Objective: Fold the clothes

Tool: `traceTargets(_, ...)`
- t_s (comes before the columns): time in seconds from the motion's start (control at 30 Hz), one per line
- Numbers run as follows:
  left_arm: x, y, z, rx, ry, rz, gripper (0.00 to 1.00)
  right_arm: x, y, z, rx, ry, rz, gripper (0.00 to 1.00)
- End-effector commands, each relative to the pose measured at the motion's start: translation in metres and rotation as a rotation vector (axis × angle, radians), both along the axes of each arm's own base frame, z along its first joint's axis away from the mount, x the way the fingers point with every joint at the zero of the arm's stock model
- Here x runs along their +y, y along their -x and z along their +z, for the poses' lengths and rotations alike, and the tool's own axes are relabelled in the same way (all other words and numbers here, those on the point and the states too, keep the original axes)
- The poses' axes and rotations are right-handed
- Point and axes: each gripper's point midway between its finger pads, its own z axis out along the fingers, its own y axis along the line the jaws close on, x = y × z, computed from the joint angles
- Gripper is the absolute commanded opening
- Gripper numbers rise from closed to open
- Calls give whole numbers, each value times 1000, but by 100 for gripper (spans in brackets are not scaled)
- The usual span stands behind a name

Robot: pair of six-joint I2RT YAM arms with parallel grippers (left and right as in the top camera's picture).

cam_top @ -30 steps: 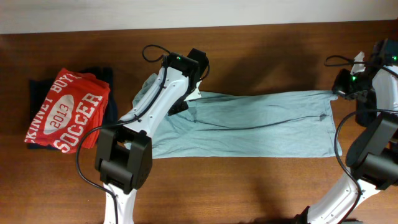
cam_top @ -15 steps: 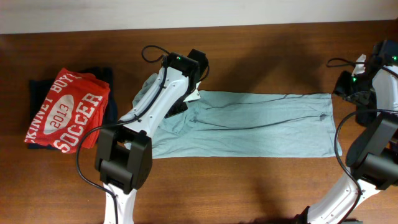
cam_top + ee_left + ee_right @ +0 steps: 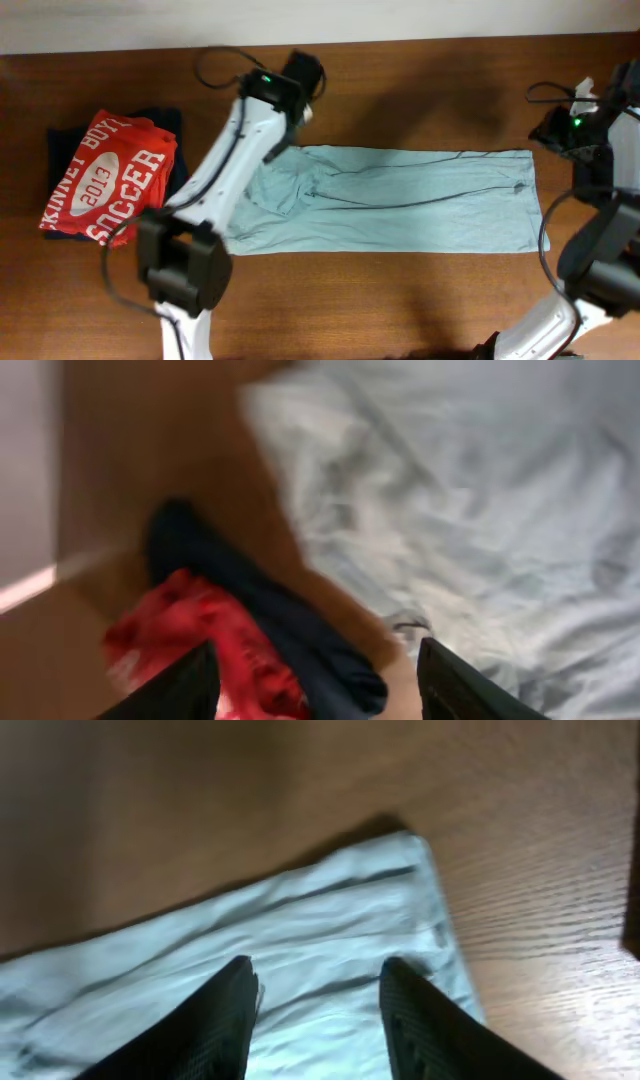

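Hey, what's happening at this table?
Two robot arms are folding a pale blue t-shirt. It lies on the table as a long strip. The left hand and right hand are open and empty, one near each end. A folded red shirt sits aside.

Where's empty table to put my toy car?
Two bare patches of table: the front strip between the pale blue t-shirt and the near edge, and the back strip behind the shirt. It's crowded left, by the red shirt and left arm, and far right, by the right arm.
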Motion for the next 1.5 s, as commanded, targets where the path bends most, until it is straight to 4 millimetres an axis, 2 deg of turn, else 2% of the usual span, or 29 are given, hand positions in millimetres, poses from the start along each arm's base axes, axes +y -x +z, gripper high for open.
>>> traceTargets(0.0,26,7,133,-389,202,230,69,24,-1,105,-269,-1,81,46)
traceTargets(0.1,49,28,189,-544,352,352,73,39,19,160,-377,36,100,47)
traceTargets(0.23,57,58,223,-559,616,396,74,61,54,219,-490,87,108,51)
traceTargets(0.33,58,71,221,-480,742,400,74,72,75,241,-526,93,90,61)
traceTargets(0.43,64,69,197,-404,744,439,74,83,83,241,-506,64,81,75)
traceTargets(0.5,61,62,168,-334,728,438,74,91,80,228,-469,37,101,79)
traceTargets(0.53,51,51,134,-262,742,429,74,98,72,206,-416,2,123,81)
traceTargets(0.6,37,40,99,-191,776,394,74,104,62,182,-359,-35,138,80)
traceTargets(0.63,30,35,79,-159,796,386,74,107,54,163,-318,-65,138,76)
traceTargets(0.7,20,24,39,-107,825,374,74,113,39,131,-251,-110,138,67)
traceTargets(0.8,9,11,-19,-43,847,342,74,121,15,83,-158,-154,165,46)
traceTargets(0.9,6,3,-63,-3,835,350,69,122,-7,38,-86,-177,143,24)
traceTargets(0.97,6,-1,-84,22,827,361,67,121,-19,7,-42,-184,122,12)
traceTargets(1.03,4,-2,-101,52,823,371,64,123,-24,-16,-3,-204,109,11)
traceTargets(1.07,4,-1,-109,68,818,378,63,125,-25,-25,15,-208,112,21)
traceTargets(1.1,4,0,-115,85,812,371,62,126,-24,-34,36,-206,113,40)
traceTargets(1.13,4,1,-120,96,805,370,62,126,-24,-42,56,-199,114,54)
traceTargets(1.17,4,2,-124,103,802,371,62,125,-23,-49,74,-178,113,59)
traceTargets(1.27,4,2,-128,110,798,369,62,111,-18,-65,139,-73,61,59)
traceTargets(1.47,4,-2,-127,97,802,363,62,95,2,-75,251,7,-34,50)
